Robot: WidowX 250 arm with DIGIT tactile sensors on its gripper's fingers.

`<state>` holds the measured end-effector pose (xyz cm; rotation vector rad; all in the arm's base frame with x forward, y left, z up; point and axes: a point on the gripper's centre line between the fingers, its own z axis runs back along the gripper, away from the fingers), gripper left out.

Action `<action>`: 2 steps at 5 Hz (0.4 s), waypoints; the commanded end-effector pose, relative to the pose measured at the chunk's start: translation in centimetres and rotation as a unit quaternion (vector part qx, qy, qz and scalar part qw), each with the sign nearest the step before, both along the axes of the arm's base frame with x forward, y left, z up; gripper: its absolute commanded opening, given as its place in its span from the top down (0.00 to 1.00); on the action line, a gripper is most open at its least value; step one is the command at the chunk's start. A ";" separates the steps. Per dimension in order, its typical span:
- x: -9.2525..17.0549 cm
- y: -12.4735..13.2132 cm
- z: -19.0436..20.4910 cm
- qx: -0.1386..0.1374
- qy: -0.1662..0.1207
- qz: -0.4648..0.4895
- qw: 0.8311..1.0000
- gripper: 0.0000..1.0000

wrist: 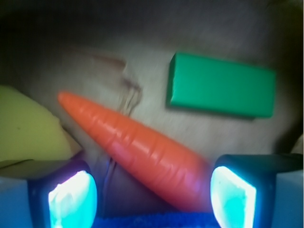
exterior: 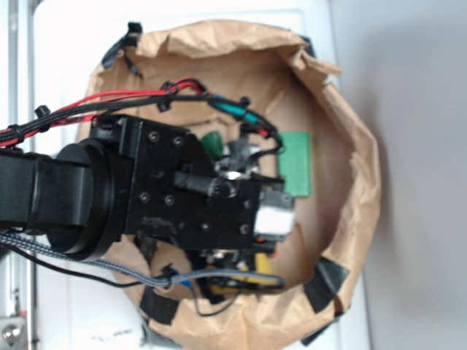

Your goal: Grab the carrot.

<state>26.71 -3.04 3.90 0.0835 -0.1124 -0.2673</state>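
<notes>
Nearest our wrist camera are the two glowing fingertip pads (wrist: pixel 71 197) of our gripper (wrist: pixel 152 194), with a strip of blue sponge (wrist: pixel 152 221) at the very bottom edge. Between them lies the carrot (wrist: pixel 137 152), slanting so that its thick end sits close against the right-hand pad and its point reaches away up-left; its leafy top is hidden from us. We judge the jaws to be spread wide apart, straddling the carrot's thick end and holding nothing yet; whether the right pad touches it we cannot tell. We hang low over it because closing here should pinch the widest part. A yellow foam piece (wrist: pixel 28 128) lies left of it, a green block (wrist: pixel 221 90) beyond. From outside, our arm (exterior: pixel 146 182) covers the brown paper bag (exterior: pixel 350 146) lining.
</notes>
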 end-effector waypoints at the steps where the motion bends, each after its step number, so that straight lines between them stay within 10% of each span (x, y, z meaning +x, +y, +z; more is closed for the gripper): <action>1: -2.0 -1.8 -1.3 0.000 -0.015 -0.076 0.997 0.00; 2: -2.2 -2.1 -1.7 0.018 -0.022 -0.067 0.997 0.56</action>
